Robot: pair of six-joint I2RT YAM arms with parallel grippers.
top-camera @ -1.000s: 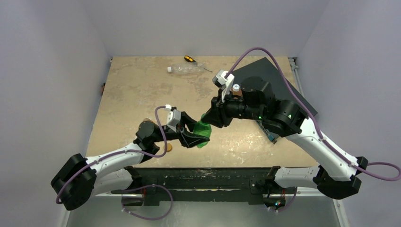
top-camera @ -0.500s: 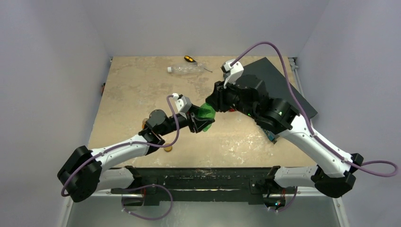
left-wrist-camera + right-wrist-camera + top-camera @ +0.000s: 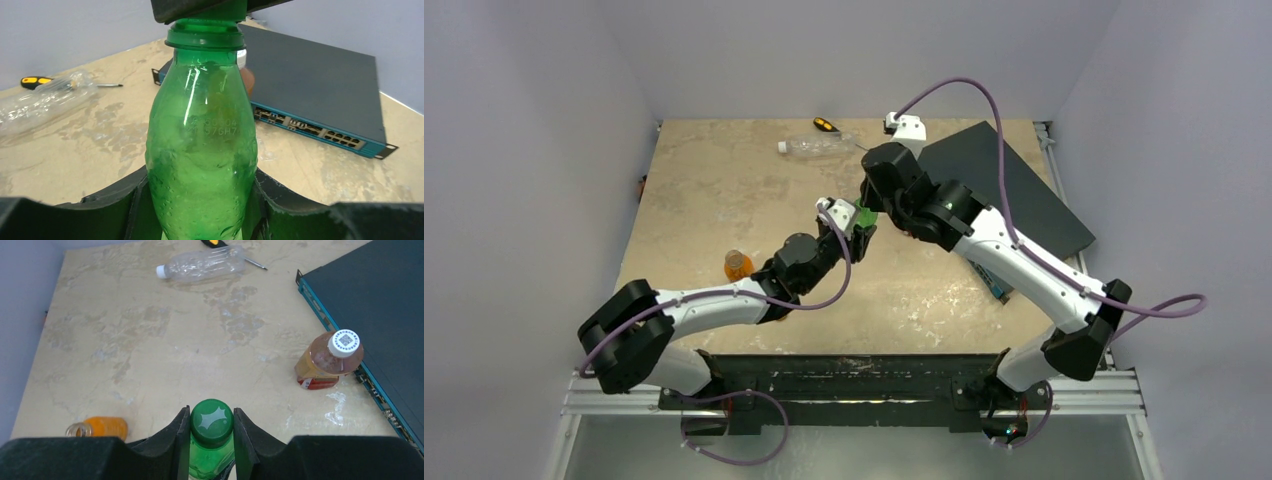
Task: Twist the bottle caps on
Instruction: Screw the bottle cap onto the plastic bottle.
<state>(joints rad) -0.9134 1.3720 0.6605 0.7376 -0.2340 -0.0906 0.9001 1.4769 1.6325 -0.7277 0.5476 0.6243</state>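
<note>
While left hand [image 3: 200,215] is clamped round the lower body of the green bottle [image 3: 200,135], holding it upright over mid-worktop, right hand [image 3: 211,440] is closed on the green cap [image 3: 212,420] sitting on that bottle's neck. Judged step: threading this cap on.

How far down it is wound can't be told. In the left wrist view the right hand covers the cap, and only the neck ring shows below it. From above the cap looks square on the neck, not cocked.

Looks done:
- clear bottle [image 3: 202,264] lies on its side at the far edge of the worktop [image 3: 165,350], white cap [image 3: 160,271] on, screwdriver [image 3: 32,80] just beside it
- amber bottle [image 3: 322,362] stands just beside the blue-fronted network switch [image 3: 380,300], code-printed white cap [image 3: 345,342] on

Left to do:
- orange bottle [image 3: 102,427] sits near the worktop's left side, well apart from both hands, mouth open with nothing on it
- an orange cap for it lies near the worktop's front edge, partly hidden under the left arm

Tally as judged: two bottles closed, green one in hand, orange one untouched. Green needs finishing and setting down before either hand is free.
</note>
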